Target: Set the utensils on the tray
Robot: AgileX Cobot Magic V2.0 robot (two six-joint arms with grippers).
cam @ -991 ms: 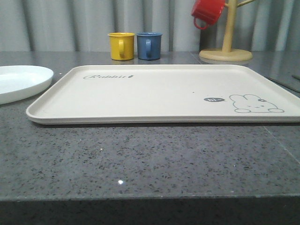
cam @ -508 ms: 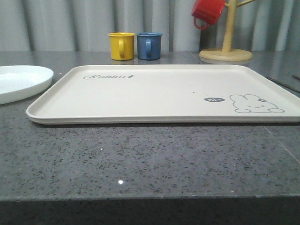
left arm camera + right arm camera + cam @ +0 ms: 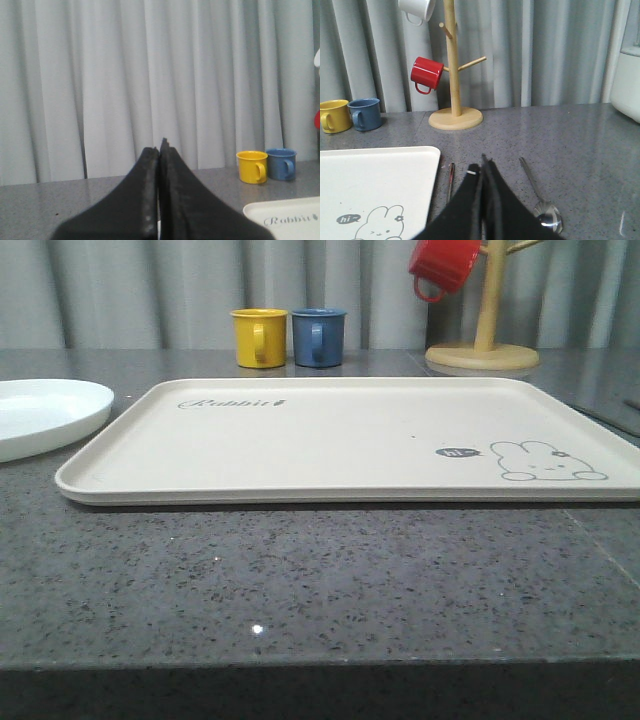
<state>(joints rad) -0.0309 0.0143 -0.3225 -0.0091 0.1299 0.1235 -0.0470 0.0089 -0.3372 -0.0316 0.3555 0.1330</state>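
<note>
Right wrist view: closed right hand, empty; slim silver long-handled spoon lies lengthwise beside it on grey speckled surface, bowl nearest the camera. Cream rectangular tray lies across from the spoon; left hand closed.

One tray, one plate, four mugs: yellow, blue, red, white. One mug tree, one spoon, one chopstick visible.
</note>
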